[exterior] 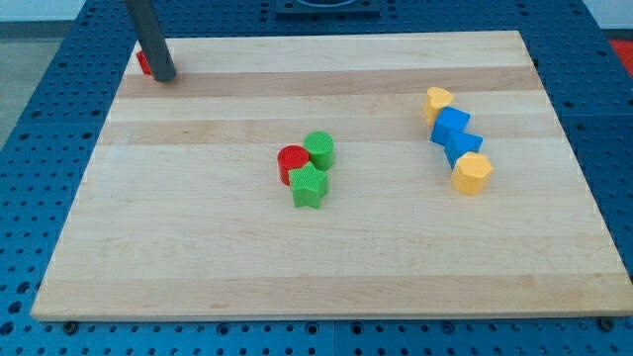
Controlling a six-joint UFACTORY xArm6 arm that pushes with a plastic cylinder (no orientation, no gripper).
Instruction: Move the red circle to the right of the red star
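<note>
The red circle lies near the board's middle, touching a green circle on its right and a green star below it. A red block, mostly hidden behind the rod, sits at the board's top left corner; its shape cannot be made out. My tip rests at that corner, right against the red block, far up and left of the red circle.
At the view's right a chain of blocks runs diagonally: a yellow block, a blue block, a second blue block and a yellow block. The wooden board lies on a blue perforated table.
</note>
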